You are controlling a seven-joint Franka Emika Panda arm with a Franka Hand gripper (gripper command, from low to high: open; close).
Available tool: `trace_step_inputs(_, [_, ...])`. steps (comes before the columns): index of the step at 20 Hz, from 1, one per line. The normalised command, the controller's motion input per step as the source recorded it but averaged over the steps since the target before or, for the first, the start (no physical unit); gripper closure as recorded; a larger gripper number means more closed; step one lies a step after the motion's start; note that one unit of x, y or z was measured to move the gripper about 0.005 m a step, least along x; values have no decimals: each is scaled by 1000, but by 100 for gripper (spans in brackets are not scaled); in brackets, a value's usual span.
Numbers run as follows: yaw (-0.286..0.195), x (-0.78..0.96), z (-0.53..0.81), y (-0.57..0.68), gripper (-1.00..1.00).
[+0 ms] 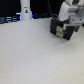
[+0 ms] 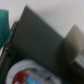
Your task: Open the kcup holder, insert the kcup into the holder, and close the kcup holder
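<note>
One black holder (image 1: 61, 30) shows in the exterior view, on one white table (image 1: 35, 57). One white post (image 1: 25, 11) stands at the back. One arm (image 1: 70, 11) is over the holder, carrying one tool (image 1: 67, 24). In the wrist view, one pale-lidded pod (image 2: 27, 75) lies inside the holder (image 2: 37, 40), and a green part of the gripper shows at the picture's edge.

No words or numbers readable. White post (image 1: 25, 10) has black marks, too blurry. Pod lid (image 2: 31, 75) print too blurry.
</note>
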Motion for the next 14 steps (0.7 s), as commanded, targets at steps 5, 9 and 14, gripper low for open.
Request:
trace_step_inputs(5, [45,-567,-1,602,-100])
trace_step_inputs(9, [39,-555,-2,613,-100])
trace_step_inputs(14, [39,-555,2,607,-100])
